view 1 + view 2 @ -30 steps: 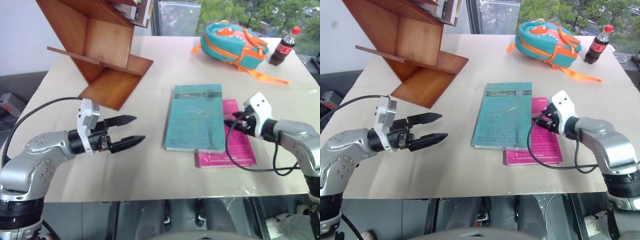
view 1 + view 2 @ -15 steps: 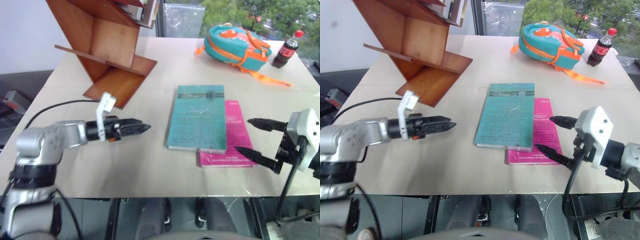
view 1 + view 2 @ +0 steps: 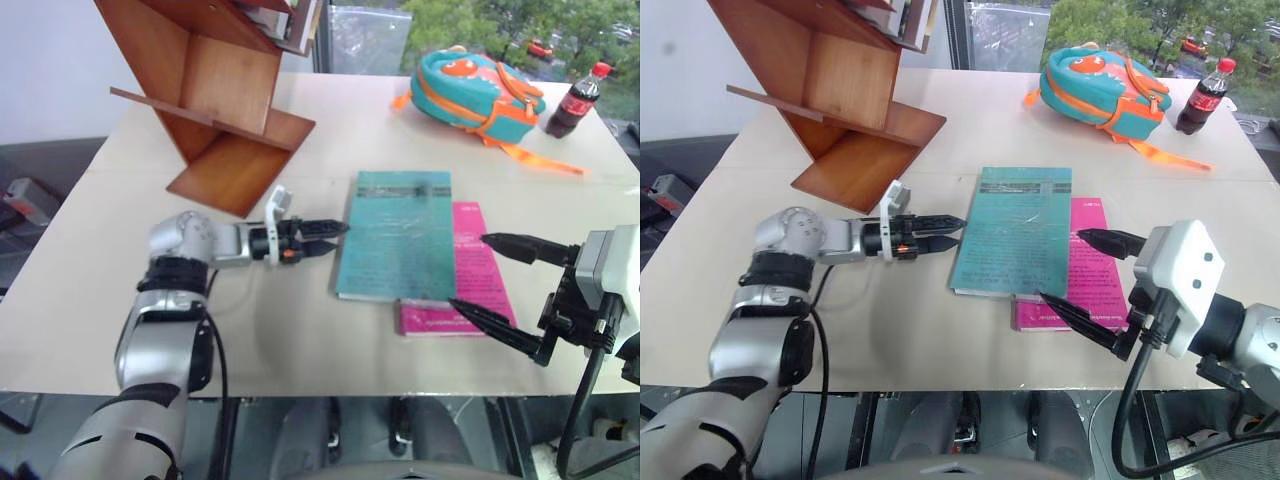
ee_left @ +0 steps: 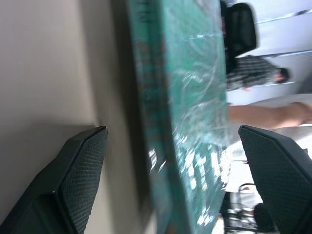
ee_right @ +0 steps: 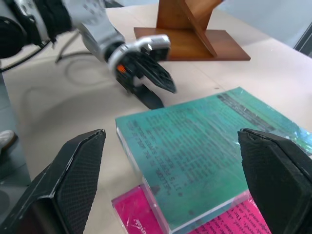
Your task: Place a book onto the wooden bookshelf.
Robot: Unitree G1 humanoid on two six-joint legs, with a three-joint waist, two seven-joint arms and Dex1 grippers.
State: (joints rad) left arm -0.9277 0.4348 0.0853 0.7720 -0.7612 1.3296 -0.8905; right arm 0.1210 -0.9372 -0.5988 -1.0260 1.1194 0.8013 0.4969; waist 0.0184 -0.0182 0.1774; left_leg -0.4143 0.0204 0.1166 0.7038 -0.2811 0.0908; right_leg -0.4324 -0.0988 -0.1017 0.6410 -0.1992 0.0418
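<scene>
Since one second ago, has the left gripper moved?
Yes. The left gripper has moved toward the book; its fingers now reach the book's left edge, well past the wooden bookshelf.

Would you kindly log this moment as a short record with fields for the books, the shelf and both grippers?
teal book: flat on the table, overlapping the pink book
wooden bookshelf: tilted, at the table's far left
left gripper: open, level, tips at the teal book's left edge
right gripper: open, holding nothing, above the pink book
</scene>
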